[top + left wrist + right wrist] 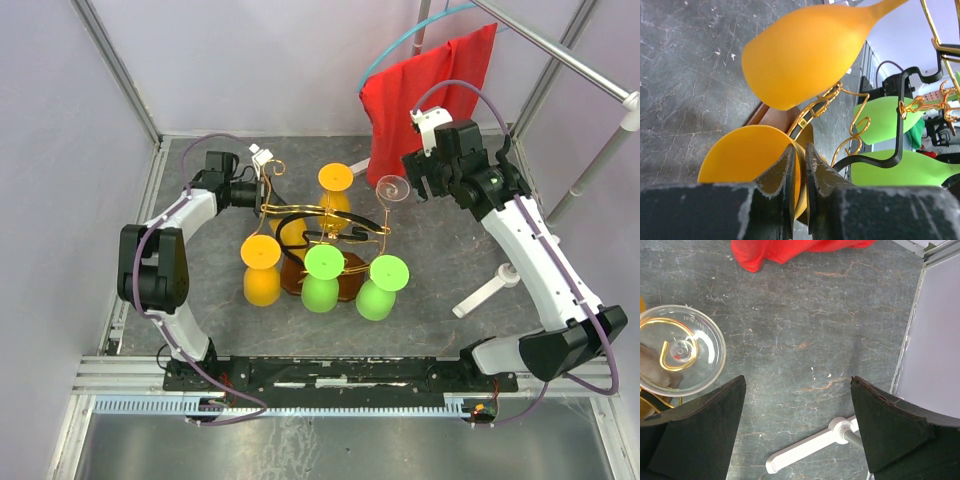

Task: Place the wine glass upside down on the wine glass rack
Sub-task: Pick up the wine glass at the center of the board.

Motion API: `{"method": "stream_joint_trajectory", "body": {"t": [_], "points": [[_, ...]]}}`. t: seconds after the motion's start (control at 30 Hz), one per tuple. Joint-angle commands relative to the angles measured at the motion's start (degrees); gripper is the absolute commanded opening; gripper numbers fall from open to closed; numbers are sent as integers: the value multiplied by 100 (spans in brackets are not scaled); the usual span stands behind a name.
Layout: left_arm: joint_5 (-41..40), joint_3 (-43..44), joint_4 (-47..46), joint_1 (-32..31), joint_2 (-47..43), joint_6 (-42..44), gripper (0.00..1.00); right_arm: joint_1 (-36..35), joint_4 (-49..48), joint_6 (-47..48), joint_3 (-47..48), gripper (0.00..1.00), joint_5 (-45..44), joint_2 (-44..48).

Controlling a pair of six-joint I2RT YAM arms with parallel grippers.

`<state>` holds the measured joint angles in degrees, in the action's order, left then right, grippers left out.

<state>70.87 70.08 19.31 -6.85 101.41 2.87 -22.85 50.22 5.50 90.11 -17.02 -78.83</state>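
The wine glass rack [345, 237] stands mid-table, copper wire arms on a brown base. A clear wine glass [393, 187] hangs upside down on its right arm. In the right wrist view a curled copper end hooks round the stem under its foot [677, 352]. My right gripper [422, 188] [797, 379] is open and empty, just right of the clear glass. My left gripper [262, 190] [799, 146] is at the rack's left side. Its fingers are pinched on the rim of an orange glass [747, 155]. The rack's wire [855, 125] shows beyond it.
Two orange glasses [260, 252] [336, 178] and two green glasses [324, 264] [388, 274] hang upside down on the rack. A red cloth [425, 95] hangs at the back right from a white-footed stand [490, 290]. Cage walls surround the table.
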Motion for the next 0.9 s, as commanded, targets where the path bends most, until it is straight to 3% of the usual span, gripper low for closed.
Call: {"method": "stream_joint_trajectory", "body": {"t": [0.0,0.13,0.47,0.7,0.87], "points": [[157,-152,-1307,-190,-209,-915,3,24,-147,30,153,93,-9,-43],[105,-422,-2121,-262,-338,-1539,3,25,-122,30,200,93,-21,-67],[-33,-1567,-5201,-285,-467,-3521,3,22,-43,-2,421,93,63,-239],[-50,-1913,-7142,-297,-210,-4851,3,20,-29,-96,411,93,69,-227],[-38,-1978,-8978,-291,274,-6287,3,25,-56,-123,333,93,20,-171]]}}
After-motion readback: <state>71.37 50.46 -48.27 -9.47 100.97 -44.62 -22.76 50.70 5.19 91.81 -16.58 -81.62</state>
